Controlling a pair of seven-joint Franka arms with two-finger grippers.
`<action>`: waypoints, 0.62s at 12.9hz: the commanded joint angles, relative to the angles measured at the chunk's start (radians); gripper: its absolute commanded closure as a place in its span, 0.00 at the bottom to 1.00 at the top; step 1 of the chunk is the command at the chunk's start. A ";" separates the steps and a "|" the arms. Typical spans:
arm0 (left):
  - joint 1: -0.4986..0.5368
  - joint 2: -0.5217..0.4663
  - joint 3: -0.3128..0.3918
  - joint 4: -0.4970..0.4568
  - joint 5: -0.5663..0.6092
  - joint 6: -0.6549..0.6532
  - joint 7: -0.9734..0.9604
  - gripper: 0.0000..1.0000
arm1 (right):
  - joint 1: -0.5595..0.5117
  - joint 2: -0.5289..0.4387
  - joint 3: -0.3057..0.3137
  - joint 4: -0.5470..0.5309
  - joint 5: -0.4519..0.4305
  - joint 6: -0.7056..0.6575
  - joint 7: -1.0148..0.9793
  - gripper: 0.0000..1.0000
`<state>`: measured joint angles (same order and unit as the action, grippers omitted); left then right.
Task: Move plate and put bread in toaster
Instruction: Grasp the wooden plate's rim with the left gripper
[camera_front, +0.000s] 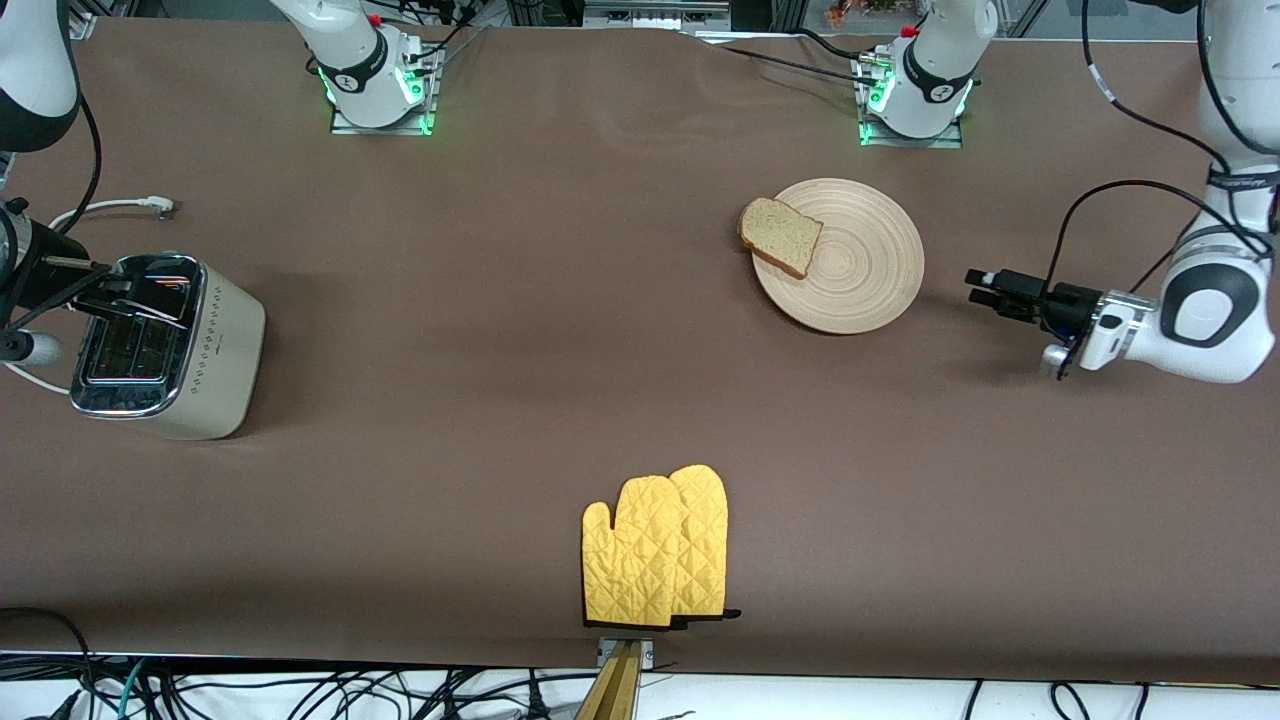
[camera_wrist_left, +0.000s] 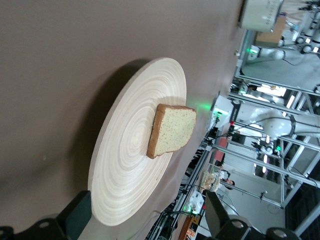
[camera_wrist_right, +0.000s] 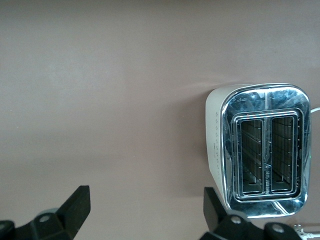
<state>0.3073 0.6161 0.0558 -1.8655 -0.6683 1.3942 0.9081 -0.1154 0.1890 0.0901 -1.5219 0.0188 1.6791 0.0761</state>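
The pale wooden plate (camera_front: 860, 270) lies on the brown table in front of the left arm's base. The bread (camera_front: 781, 236) rests tilted on the plate's rim, on the side toward the right arm's end. My left gripper (camera_front: 979, 288) hovers low beside the plate, toward the left arm's end of the table, open and empty, a short gap from the rim. In the left wrist view the plate (camera_wrist_left: 125, 155) and bread (camera_wrist_left: 172, 130) lie ahead of the left gripper (camera_wrist_left: 147, 212). The toaster (camera_front: 170, 345) stands at the right arm's end. My right gripper (camera_front: 125, 292) hangs over it, open and empty; in the right wrist view the toaster (camera_wrist_right: 260, 155) sits beside the right gripper (camera_wrist_right: 147, 207), both slots empty.
Two yellow oven mitts (camera_front: 657, 548) lie stacked near the table edge closest to the front camera. The toaster's white cord and plug (camera_front: 150, 205) trail toward the right arm's base. Both arm bases (camera_front: 375, 80) stand along the table's edge farthest from the front camera.
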 joint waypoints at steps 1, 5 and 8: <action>-0.004 -0.025 -0.020 -0.134 -0.062 0.069 0.096 0.00 | -0.006 0.009 0.010 0.023 -0.023 -0.007 -0.009 0.00; -0.007 -0.055 -0.045 -0.264 -0.070 0.236 0.270 0.00 | -0.006 0.009 0.010 0.023 -0.025 -0.007 -0.013 0.00; -0.011 -0.047 -0.050 -0.274 -0.066 0.261 0.273 0.10 | -0.007 0.009 0.010 0.023 -0.023 -0.007 -0.013 0.00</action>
<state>0.3030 0.6107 0.0087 -2.0948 -0.7110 1.6260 1.1477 -0.1153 0.1891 0.0901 -1.5217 0.0100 1.6791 0.0722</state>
